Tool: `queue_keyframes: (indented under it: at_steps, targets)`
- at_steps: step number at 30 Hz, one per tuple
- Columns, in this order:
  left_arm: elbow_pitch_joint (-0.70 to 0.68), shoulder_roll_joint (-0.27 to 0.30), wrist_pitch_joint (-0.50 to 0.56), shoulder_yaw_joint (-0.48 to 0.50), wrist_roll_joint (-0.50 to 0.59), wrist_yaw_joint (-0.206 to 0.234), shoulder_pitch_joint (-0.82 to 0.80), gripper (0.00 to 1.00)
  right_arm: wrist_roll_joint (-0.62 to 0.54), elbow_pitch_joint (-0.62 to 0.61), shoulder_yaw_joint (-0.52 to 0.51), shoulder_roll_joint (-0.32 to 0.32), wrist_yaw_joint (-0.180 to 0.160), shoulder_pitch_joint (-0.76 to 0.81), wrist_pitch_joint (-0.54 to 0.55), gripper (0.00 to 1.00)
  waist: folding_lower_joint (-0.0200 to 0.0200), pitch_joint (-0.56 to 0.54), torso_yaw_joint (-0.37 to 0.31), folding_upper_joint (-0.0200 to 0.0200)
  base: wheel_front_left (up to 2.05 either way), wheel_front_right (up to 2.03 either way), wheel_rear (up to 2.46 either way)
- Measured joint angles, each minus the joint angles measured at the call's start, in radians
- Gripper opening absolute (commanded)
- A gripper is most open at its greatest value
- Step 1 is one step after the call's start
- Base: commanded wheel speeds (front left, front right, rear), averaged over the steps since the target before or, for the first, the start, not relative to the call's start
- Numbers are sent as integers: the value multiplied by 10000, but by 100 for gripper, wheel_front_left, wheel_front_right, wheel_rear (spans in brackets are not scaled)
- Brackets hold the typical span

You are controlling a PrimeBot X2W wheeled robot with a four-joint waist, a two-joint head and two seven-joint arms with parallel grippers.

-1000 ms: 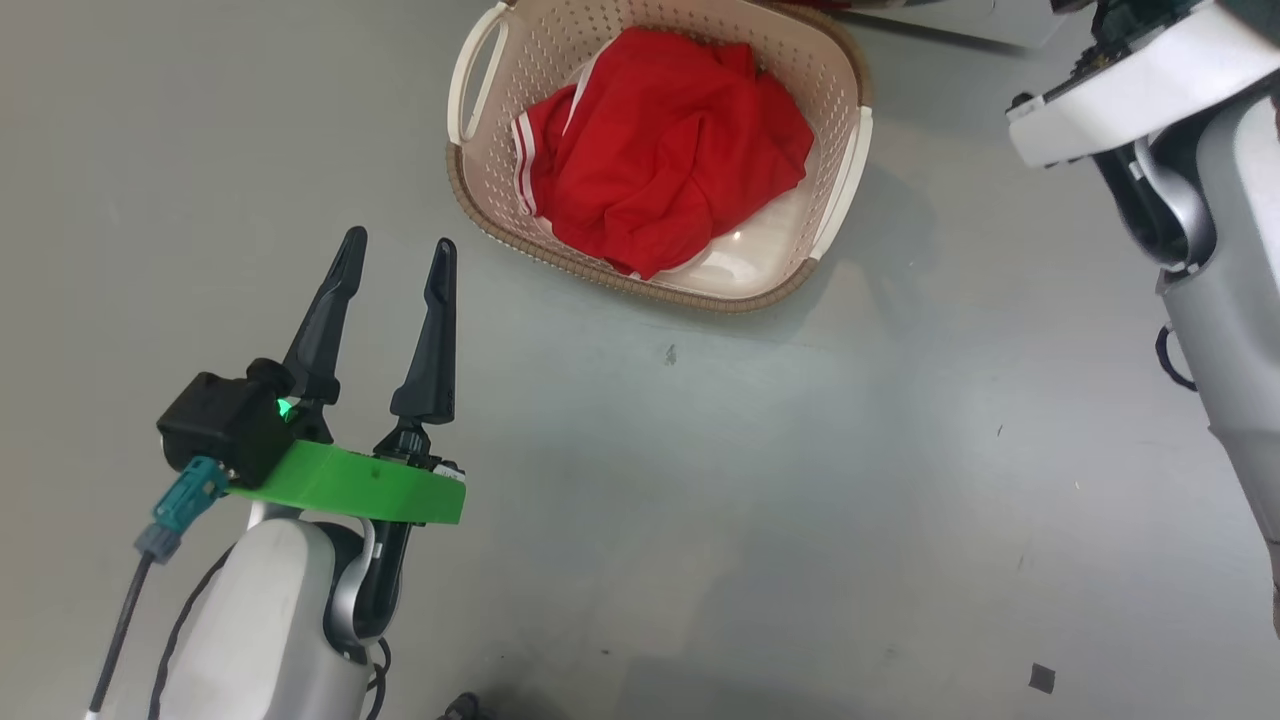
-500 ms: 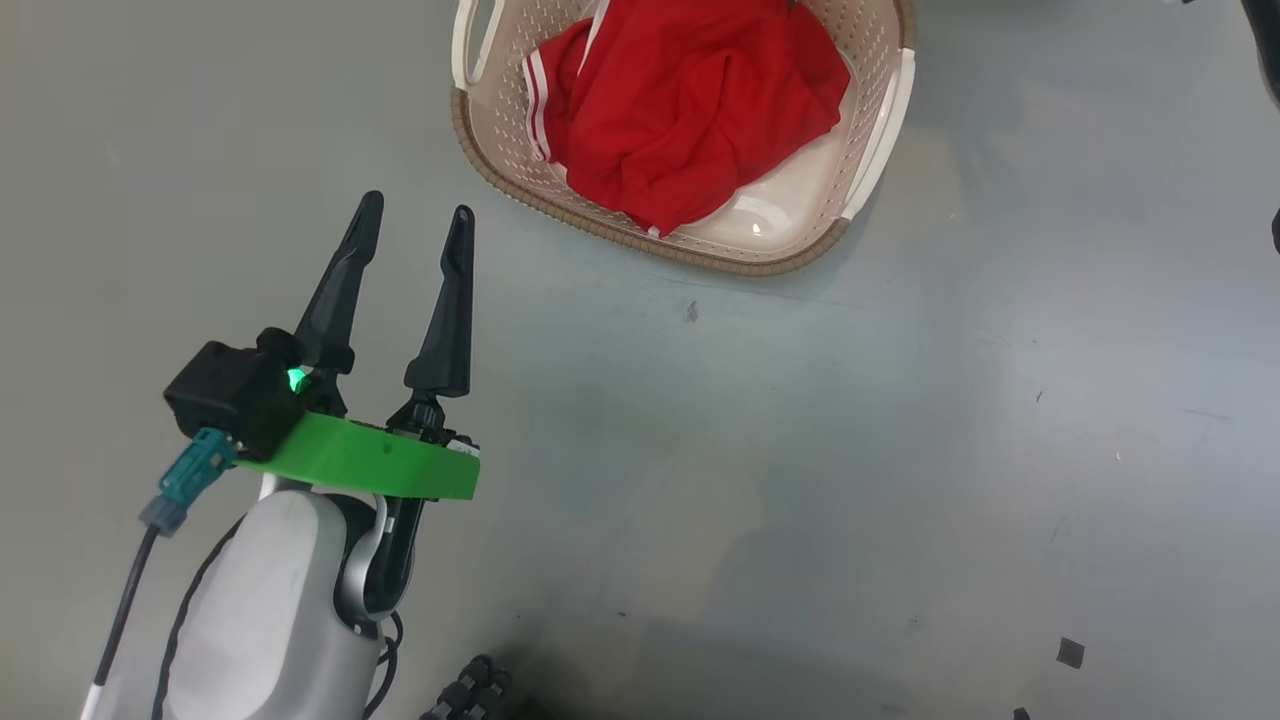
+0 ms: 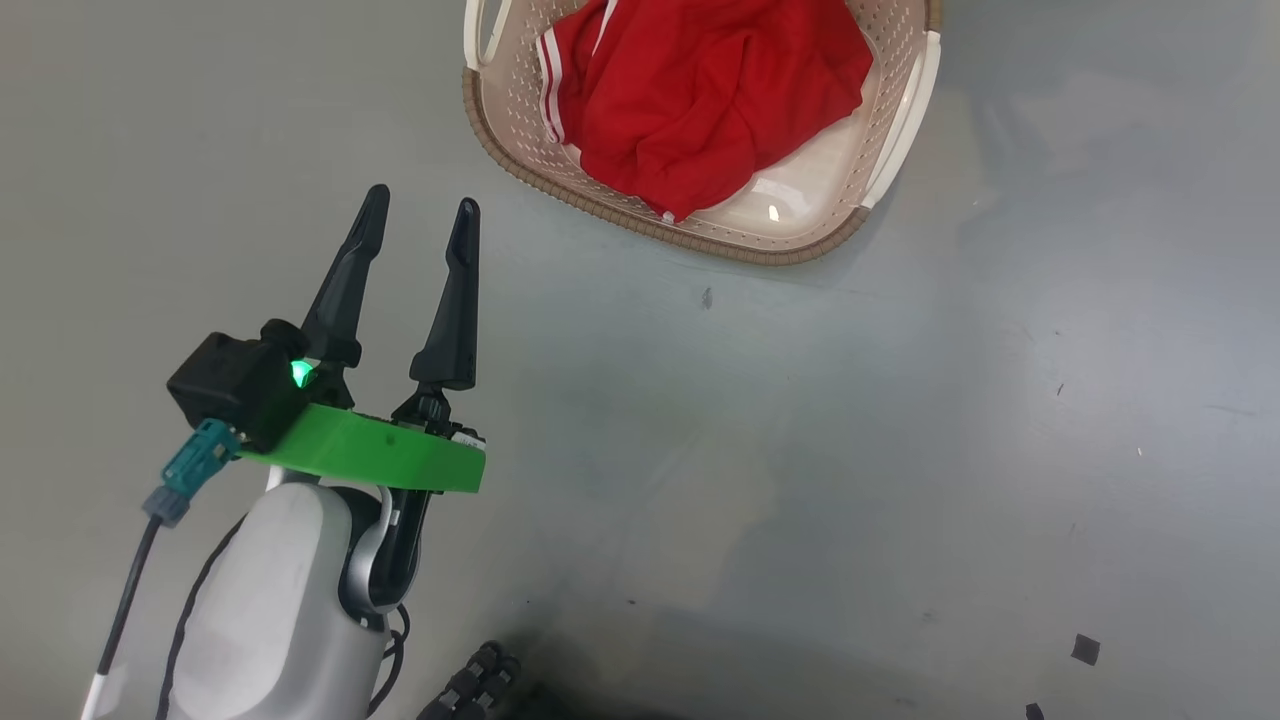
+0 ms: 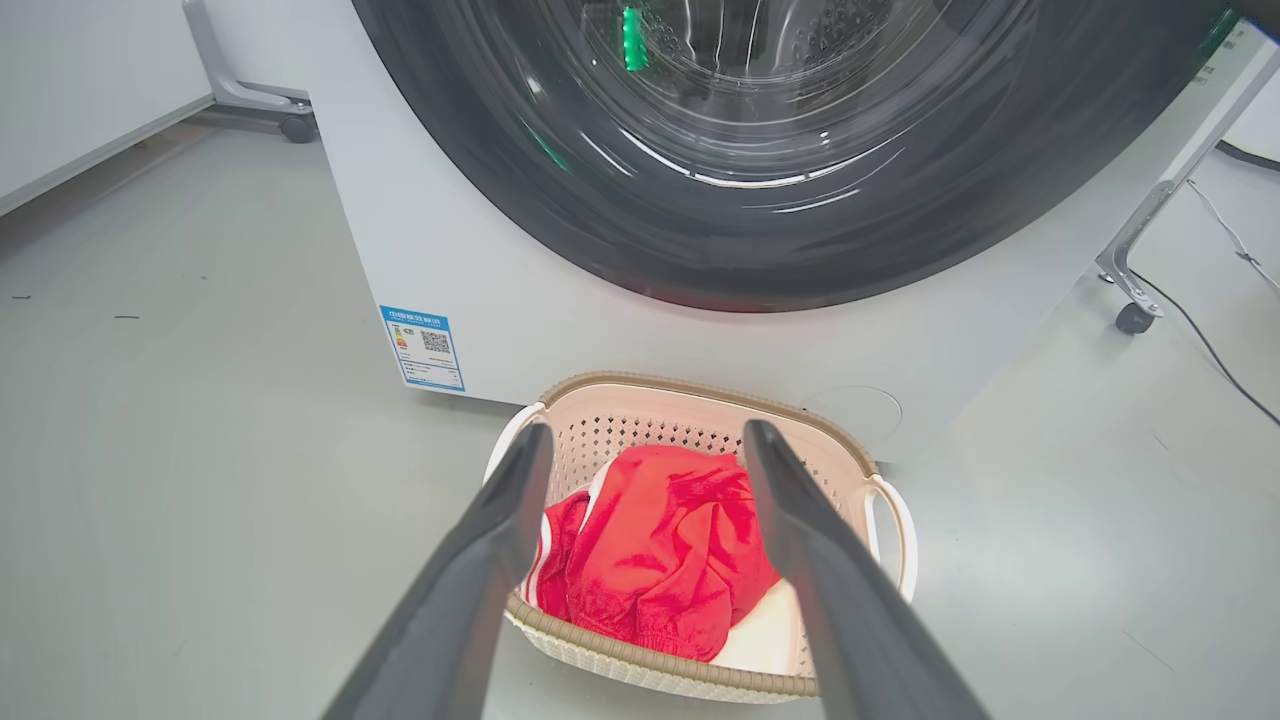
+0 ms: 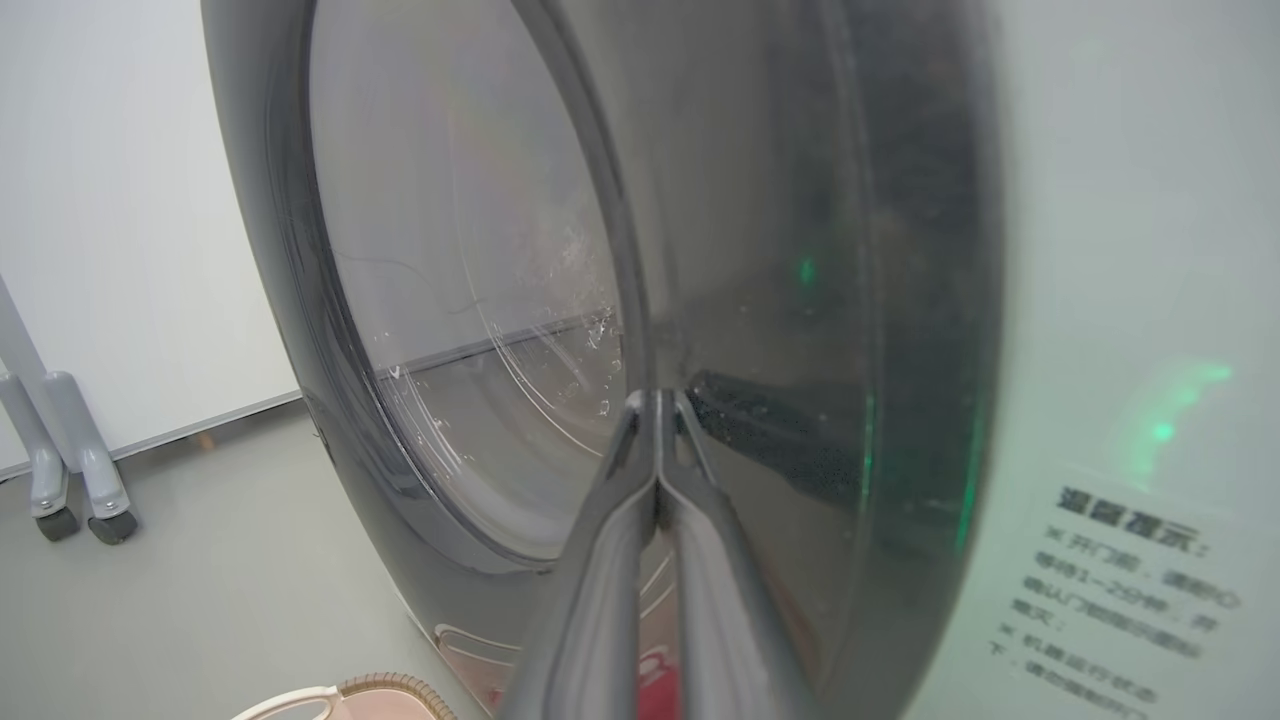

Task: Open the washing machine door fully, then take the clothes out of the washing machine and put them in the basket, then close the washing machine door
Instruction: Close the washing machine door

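The cream basket (image 3: 890, 130) stands on the grey floor with the red clothes (image 3: 700, 90) heaped inside it. My left gripper (image 3: 423, 197) is open and empty, low and to the left of the basket. In the left wrist view, the left gripper (image 4: 645, 435) points at the basket (image 4: 700, 400) and clothes (image 4: 660, 550), which sit right before the white washing machine (image 4: 480, 260). The glossy black washing machine door (image 4: 760, 200) appears to lie against the machine's front. My right gripper (image 5: 655, 397) is shut, its tips at the door (image 5: 760, 250); contact cannot be told.
A blue sticker (image 4: 425, 347) is on the machine's lower left. White frame legs on castors (image 4: 1135, 315) and a floor cable (image 4: 1230, 240) lie to the right, and another castor (image 4: 295, 125) behind on the left. Dark scraps (image 3: 1085, 648) dot the floor.
The head camera has moved, so the basket sits higher and further right in the picture. The pale right forearm seen a second ago has left it. The left gripper stays open.
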Motion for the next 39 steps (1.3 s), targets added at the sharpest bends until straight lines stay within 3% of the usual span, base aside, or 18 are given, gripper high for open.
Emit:
queue_keyframes:
  at_steps: [14,23,39]
  targets:
    - [305,-46,0,-46,-81,0,-183,100,-157,794,230,-96,6,-82,-527,0,0,-236,38,0,0,0,0]
    - [616,-61,0,25,-65,0,-178,100,-128,1273,174,-654,-27,1629,-872,0,0,-988,7,0,0,0,0]
    - [915,123,0,531,123,0,591,100,504,700,-142,556,-31,4152,-999,0,0,-2958,-750,0,0,0,0]
